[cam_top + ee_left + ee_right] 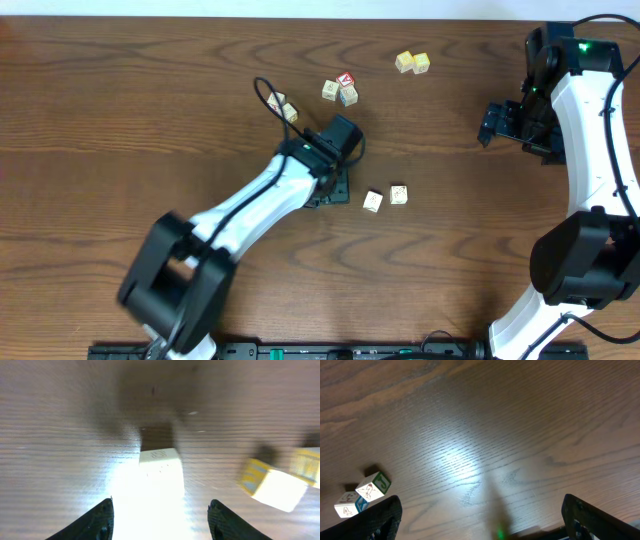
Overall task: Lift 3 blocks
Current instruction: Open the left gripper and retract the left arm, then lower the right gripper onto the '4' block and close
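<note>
Plainly, L fingers opening above block, R fingers wide open; lettering unreadable.

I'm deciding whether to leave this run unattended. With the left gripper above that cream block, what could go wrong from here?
1. The left gripper is moving and opening above the cream block; rising without closing would probably leave it behind.
2. A neighbouring block lies close by; coming down off to one side could knock it.
3. The left wrist view is blurred and glary, so alignment is hard to judge.
</note>
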